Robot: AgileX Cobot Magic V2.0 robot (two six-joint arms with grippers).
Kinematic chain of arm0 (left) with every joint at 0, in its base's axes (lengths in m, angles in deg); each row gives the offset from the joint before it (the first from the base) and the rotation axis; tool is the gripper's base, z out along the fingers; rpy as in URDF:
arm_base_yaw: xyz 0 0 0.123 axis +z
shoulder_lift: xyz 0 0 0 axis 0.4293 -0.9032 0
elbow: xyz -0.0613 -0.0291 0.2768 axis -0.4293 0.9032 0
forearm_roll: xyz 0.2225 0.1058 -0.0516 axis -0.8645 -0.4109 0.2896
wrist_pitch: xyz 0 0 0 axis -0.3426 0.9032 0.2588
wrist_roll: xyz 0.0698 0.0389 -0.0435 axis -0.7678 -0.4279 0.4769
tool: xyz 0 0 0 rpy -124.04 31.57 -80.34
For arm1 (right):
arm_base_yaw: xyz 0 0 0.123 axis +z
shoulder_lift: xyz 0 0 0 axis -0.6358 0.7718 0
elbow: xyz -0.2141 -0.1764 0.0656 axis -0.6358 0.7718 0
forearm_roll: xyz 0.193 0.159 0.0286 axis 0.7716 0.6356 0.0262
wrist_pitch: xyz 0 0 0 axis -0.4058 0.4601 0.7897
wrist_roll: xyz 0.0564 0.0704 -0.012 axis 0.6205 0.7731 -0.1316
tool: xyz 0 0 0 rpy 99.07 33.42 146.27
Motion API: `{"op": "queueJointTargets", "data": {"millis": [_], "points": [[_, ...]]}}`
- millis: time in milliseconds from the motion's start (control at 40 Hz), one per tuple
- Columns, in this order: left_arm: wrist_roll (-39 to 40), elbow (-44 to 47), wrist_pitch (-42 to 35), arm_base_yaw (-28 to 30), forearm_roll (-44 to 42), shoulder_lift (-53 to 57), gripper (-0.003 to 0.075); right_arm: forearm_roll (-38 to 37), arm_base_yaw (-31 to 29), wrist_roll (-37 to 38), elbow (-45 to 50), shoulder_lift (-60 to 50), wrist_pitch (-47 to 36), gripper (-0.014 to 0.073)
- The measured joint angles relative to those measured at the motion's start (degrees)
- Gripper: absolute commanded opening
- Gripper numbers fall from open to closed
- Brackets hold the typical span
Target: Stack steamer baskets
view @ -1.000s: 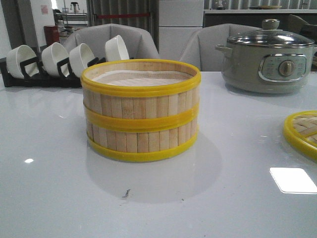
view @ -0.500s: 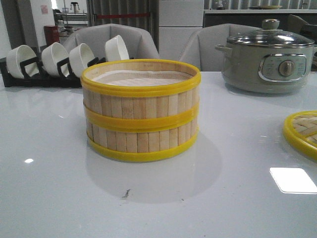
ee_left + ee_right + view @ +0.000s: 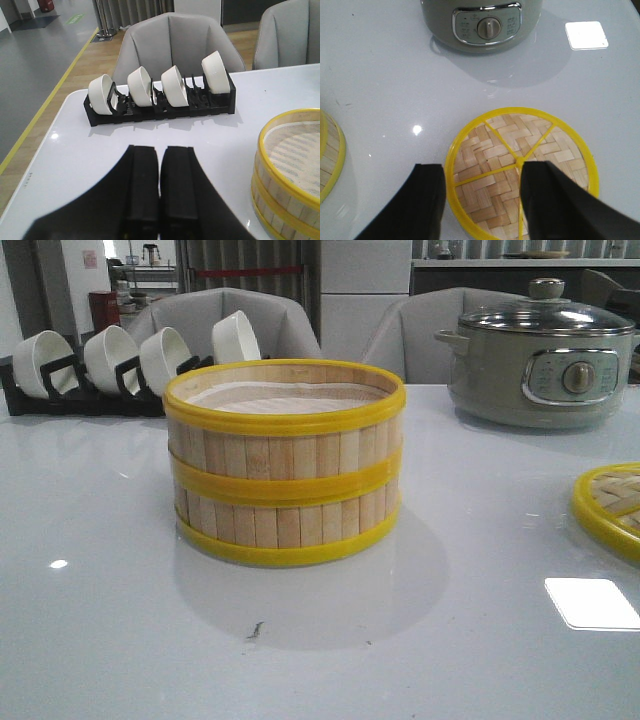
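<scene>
The two steamer baskets (image 3: 285,465) stand stacked one on the other in the middle of the white table, pale liner showing inside the top one. The stack also shows in the left wrist view (image 3: 290,170) and its edge in the right wrist view (image 3: 329,155). My left gripper (image 3: 160,150) is shut and empty above bare table, apart from the stack. My right gripper (image 3: 482,172) is open above the flat woven lid (image 3: 520,170), its jaws astride the lid's near rim and holding nothing. Neither gripper shows in the front view.
A grey electric pot (image 3: 540,355) with a glass lid stands at the back right. A black rack of white bowls (image 3: 110,365) stands at the back left. The woven lid's edge (image 3: 610,510) lies at the right. Grey chairs stand behind the table.
</scene>
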Motion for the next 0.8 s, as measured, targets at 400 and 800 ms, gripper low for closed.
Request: {"op": "queueJointTargets", "data": {"millis": [400, 800], "points": [[0.0, 0.0, 0.0, 0.0, 0.0, 0.0, 0.0087, 0.0, 0.0, 0.0, -3.4, 6.2, 5.5, 0.0443], [0.0, 0.0, 0.2, 0.0, 0.0, 0.0, 0.0087, -0.4, 0.0, 0.0, -9.8, 18.7, 6.9, 0.0443]]}}
